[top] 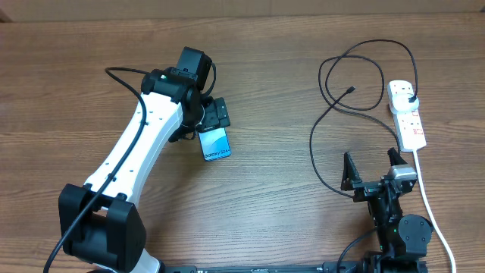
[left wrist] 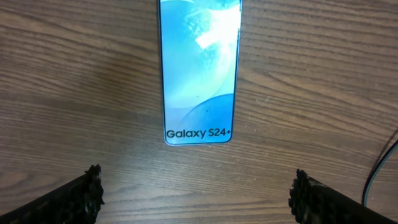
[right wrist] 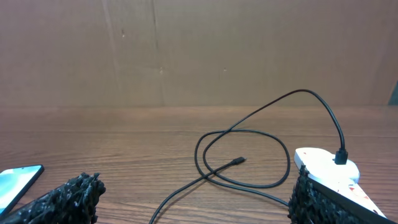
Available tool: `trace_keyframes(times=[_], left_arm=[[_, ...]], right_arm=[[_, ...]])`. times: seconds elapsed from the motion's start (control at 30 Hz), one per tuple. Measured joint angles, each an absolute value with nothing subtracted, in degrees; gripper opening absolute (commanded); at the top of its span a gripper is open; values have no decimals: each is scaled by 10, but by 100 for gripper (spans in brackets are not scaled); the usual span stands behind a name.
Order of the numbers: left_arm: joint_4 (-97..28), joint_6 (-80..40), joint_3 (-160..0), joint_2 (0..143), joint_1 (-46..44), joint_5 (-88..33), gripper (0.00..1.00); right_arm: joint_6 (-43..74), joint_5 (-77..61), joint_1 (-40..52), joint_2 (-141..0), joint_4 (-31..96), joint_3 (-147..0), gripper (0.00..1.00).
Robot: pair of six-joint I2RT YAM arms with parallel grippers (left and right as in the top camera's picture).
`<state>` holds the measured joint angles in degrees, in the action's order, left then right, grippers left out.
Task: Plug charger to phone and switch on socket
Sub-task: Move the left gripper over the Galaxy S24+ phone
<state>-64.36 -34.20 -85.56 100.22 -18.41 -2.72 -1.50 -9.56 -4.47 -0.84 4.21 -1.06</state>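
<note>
On the wooden table (top: 265,68) the left gripper (left wrist: 196,190) hovers over the phone (top: 216,144), jaws spread wide and empty. The right gripper (top: 371,168) gapes too, near the socket (top: 407,114). The phone lies flat, left of centre, well apart from the charger (top: 326,106), whose plug sits in the socket, tip loose.

Left arm (top: 140,140) outstretched, both jaws spread.

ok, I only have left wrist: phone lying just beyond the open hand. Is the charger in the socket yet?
Observer: Yes, the charger plug sits in the socket.
Operator: Connector tip?
Observer: The connector tip lies loose on the table, well right of the phone, not touching it.
Operator: Right hand?
Observer: The right hand is open and empty, clear of the cable.
</note>
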Motion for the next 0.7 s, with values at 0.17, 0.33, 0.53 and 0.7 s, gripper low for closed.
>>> trace_keyframes(times=[0.17,0.33,0.53,0.7], left_arm=[[-640,-342,-856,1002,-184,-27,100],[-641,-342,-856,1002,-184,-27,100],[-641,-351,-856,1002,-184,-27,100],[-641,-372,-856,1002,-184,-27,100]], right_arm=[[-15,-96,-45,-8,42,-11,100],[-15,-96,-45,-8,42,-11,100],[-15,-96,-45,-8,42,-11,100],[-15,-96,-45,-8,42,-11,100]])
